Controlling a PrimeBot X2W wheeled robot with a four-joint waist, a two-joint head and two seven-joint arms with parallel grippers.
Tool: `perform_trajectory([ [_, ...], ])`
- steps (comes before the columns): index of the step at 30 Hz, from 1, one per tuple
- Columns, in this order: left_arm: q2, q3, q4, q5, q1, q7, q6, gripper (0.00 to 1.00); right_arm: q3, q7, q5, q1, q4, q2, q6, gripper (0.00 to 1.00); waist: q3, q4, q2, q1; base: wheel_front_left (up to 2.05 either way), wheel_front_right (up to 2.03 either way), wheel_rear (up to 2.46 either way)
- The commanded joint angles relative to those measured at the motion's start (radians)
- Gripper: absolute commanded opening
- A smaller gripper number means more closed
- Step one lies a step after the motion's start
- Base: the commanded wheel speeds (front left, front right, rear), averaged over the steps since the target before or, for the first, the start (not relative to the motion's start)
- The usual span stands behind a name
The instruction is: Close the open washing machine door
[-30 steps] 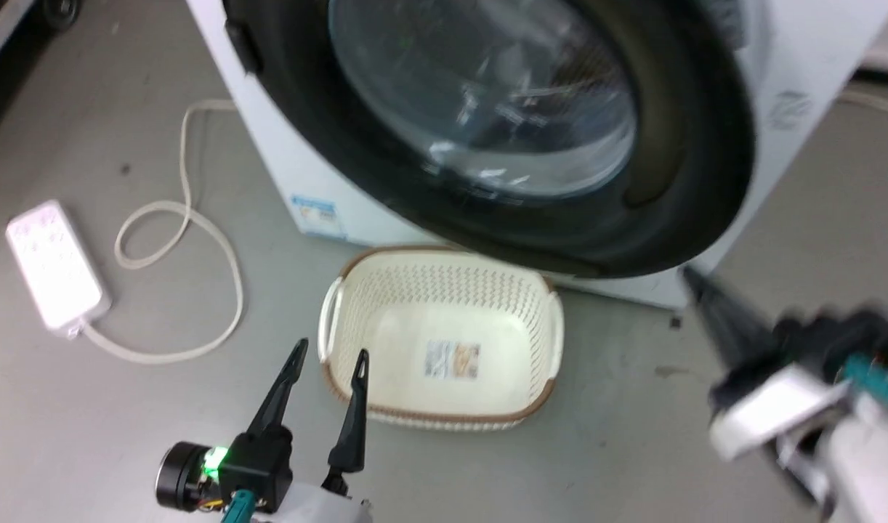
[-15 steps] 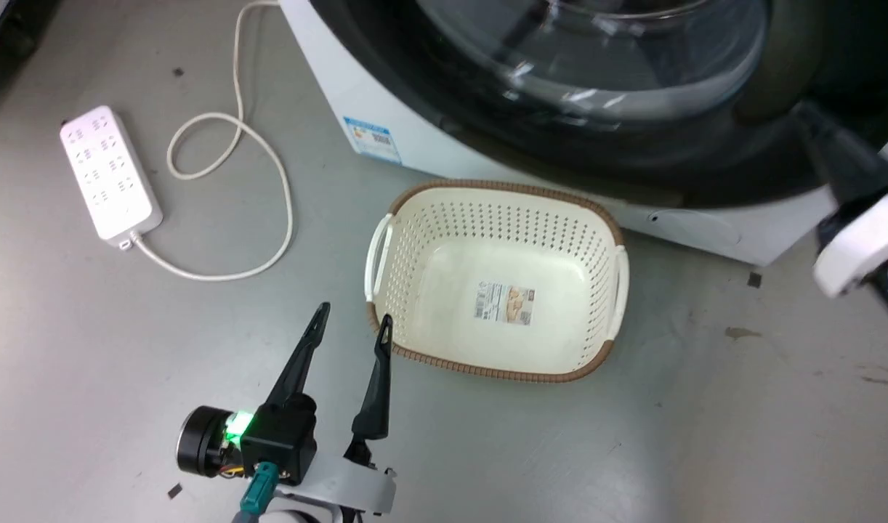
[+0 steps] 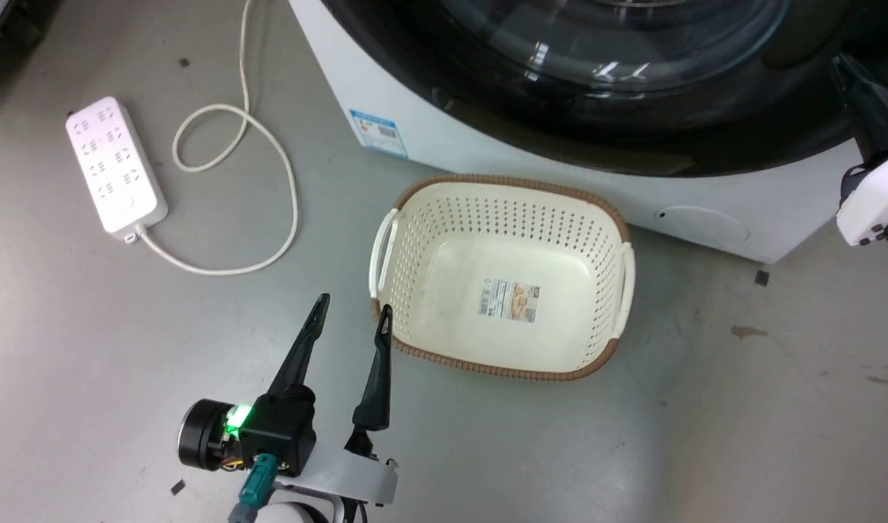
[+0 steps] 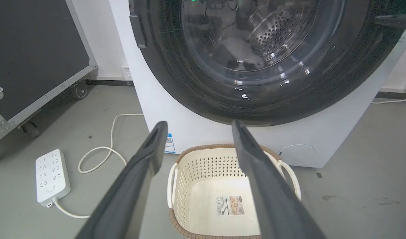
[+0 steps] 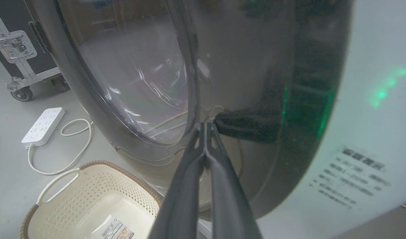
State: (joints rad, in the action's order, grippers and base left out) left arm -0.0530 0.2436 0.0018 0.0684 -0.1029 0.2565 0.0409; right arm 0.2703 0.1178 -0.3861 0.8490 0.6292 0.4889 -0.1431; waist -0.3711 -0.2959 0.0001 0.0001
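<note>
Both jaws of right gripper (image 5: 205, 124) meet, tips touching the washing machine door (image 5: 133, 86); left gripper (image 3: 354, 303) spread, empty.

- Head view: steeply down onto the floor (image 3: 124, 378).
- Left wrist view: low, facing the washing machine door (image 4: 169, 83).
- Right wrist view: closest; basket (image 3: 502, 218) shared by all.
</note>
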Motion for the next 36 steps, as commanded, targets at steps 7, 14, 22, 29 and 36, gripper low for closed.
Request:
perform_trajectory([
  [7,0.002,-0.047,0.024,0.024,0.035,0.005,-0.017,1.00,-0.013,0.113,-0.027,-0.118,0.010,-0.044,0.012,1.00,0.145,0.058,-0.0001,-0.0001,0.00,0.00,0.00],
  [14,0.001,-0.097,0.071,0.072,0.083,0.005,-0.049,1.00,-0.168,0.142,0.033,-0.364,-0.119,-0.147,0.012,1.00,0.262,0.117,-0.0001,-0.0001,0.00,0.00,0.00],
  [22,-0.008,-0.124,0.090,0.046,0.130,0.005,-0.066,1.00,-0.330,0.144,0.214,-0.634,-0.373,-0.336,0.012,1.00,0.332,0.187,-0.0001,-0.0001,0.00,0.00,0.00],
  [29,-0.017,-0.136,0.106,0.031,0.155,0.005,-0.074,1.00,-0.397,0.144,0.274,-0.797,-0.467,-0.425,0.012,1.00,0.365,0.216,-0.0001,-0.0001,0.00,0.00,0.00],
  [36,-0.017,-0.136,0.108,0.022,0.161,0.005,-0.075,1.00,-0.403,0.144,0.240,-0.888,-0.491,-0.438,0.012,1.00,0.377,0.217,-0.0001,-0.0001,0.00,0.00,0.00],
])
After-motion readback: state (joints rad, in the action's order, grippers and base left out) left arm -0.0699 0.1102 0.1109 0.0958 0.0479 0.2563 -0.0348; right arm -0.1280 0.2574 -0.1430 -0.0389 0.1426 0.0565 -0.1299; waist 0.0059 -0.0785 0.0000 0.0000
